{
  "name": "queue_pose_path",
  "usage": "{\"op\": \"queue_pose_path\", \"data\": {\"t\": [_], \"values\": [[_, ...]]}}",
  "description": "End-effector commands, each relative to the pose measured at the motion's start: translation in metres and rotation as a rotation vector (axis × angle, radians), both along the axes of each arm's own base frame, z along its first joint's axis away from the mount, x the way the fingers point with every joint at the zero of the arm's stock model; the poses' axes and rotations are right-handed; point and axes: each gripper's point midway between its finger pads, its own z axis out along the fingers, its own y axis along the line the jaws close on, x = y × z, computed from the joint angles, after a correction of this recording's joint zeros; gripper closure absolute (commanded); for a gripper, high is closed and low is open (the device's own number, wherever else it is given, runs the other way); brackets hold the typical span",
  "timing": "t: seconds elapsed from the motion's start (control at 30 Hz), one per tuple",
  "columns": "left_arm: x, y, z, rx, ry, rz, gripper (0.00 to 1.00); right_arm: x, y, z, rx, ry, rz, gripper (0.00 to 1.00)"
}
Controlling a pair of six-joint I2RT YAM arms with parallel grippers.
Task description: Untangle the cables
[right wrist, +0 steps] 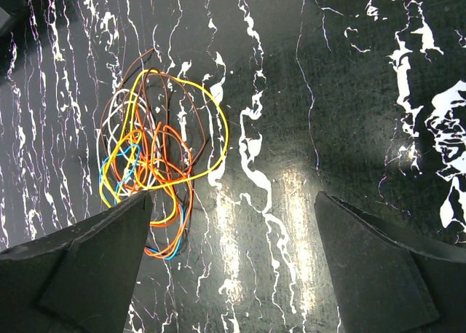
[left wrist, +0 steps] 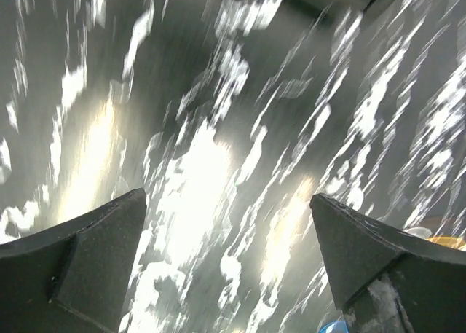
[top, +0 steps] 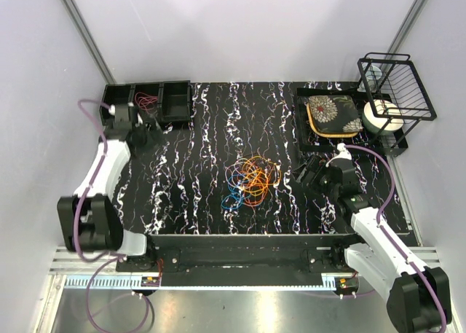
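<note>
Right wrist view: my right tool (right wrist: 231,202) has its two fingers spread wide, with nothing held between them and the black, white-streaked surface (right wrist: 349,92) under the gap, with some cable loops at its left side. The cables (right wrist: 156,151) lie in one tangled heap of orange, yellow, brown, blue and whitish loops. The lower edge of the heap runs behind the finger on the left of that view, and I cannot tell if they touch. From above, the heap sits mid-surface, near my right tool. My left tool (left wrist: 227,198) is also wide apart and empty in its blurred view, beside the black bin (top: 156,100) and well apart from the cables.
</note>
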Motion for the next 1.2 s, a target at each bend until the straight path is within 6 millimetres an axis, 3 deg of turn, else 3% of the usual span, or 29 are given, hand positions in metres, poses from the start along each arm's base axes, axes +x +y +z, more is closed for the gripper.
{"op": "queue_pose_path", "data": {"t": [0.0, 0.07, 0.17, 0.23, 0.37, 0.53, 0.73, 0.87, 1.03, 1.17], "values": [[-0.04, -0.039, 0.022, -0.129, -0.121, -0.144, 0.01, 0.004, -0.003, 0.007, -0.012, -0.028, -0.025, 0.0], [-0.056, -0.039, 0.028, -0.102, -0.13, -0.145, 0.01, 0.004, -0.003, 0.008, -0.015, -0.033, -0.029, 0.0], [-0.084, -0.056, 0.026, -0.069, -0.098, -0.213, 0.01, 0.004, -0.007, 0.009, -0.031, -0.039, -0.048, 0.0], [-0.102, -0.06, 0.016, -0.044, -0.062, -0.23, 0.01, 0.006, -0.025, 0.011, -0.086, -0.042, -0.139, 0.0], [-0.12, -0.09, 0.031, -0.02, -0.138, -0.315, 0.01, 0.002, -0.026, 0.011, -0.07, -0.02, -0.157, 0.0], [-0.123, -0.12, 0.02, -0.077, -0.138, -0.381, 0.09, -0.009, 0.0, 0.017, 0.055, 0.032, -0.102, 0.0], [-0.133, -0.161, -0.019, -0.113, -0.075, -0.464, 0.17, -0.008, 0.029, 0.04, 0.145, -0.056, 0.011, 0.04], [-0.129, -0.183, -0.037, -0.102, -0.071, -0.489, 0.22, 0.0, 0.044, 0.03, 0.137, -0.049, 0.091, 0.1], [-0.12, -0.213, -0.056, -0.095, -0.118, -0.555, 0.26, 0.015, 0.077, 0.019, 0.169, -0.058, 0.226, 0.2], [-0.12, -0.223, -0.069, -0.066, -0.15, -0.597, 0.28, 0.02, 0.098, 0.017, 0.163, -0.074, 0.319, 0.29]]}}
